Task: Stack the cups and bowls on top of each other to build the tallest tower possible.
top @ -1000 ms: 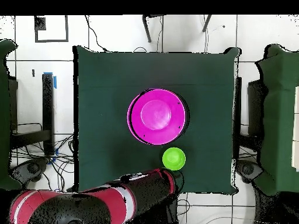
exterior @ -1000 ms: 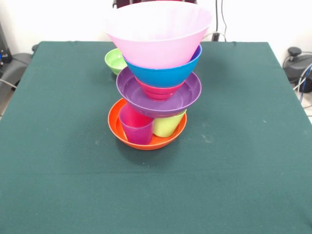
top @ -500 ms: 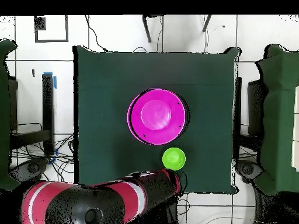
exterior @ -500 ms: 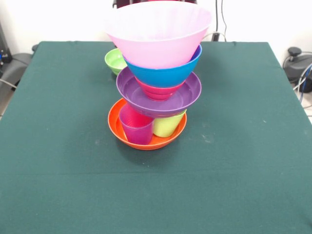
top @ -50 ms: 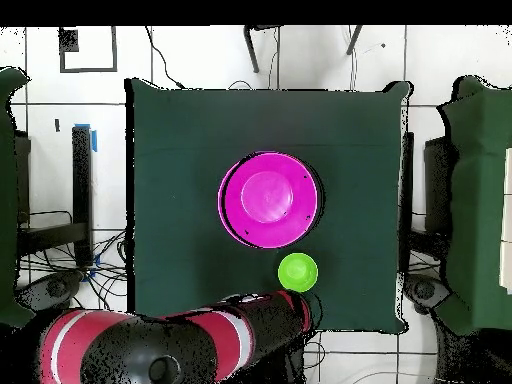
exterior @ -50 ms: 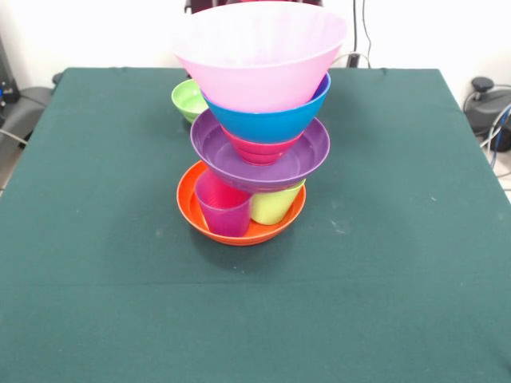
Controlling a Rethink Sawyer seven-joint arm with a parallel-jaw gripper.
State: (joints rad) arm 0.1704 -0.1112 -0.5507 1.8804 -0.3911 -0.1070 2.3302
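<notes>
Dark green table cloth (exterior @ -50 ms: 96,263) over the whole table, white wall behind in the front view, black cables (exterior @ -50 ms: 363,32) hanging at the far edge, white tiled floor (top @ -50 ms: 200,60) around in the overhead view, blue tape piece (top @ -50 ms: 92,137) on floor

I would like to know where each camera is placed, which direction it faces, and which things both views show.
Front view: sits across the table, faces the tower; a bit of the robot shows at the top edge.
Overhead view: sits above, looks straight down on the table; the red and black arm shows at the bottom edge, the hand not seen.
Both share: the pink bowl on top and the small green bowl beside the tower, and part of the robot.
</notes>
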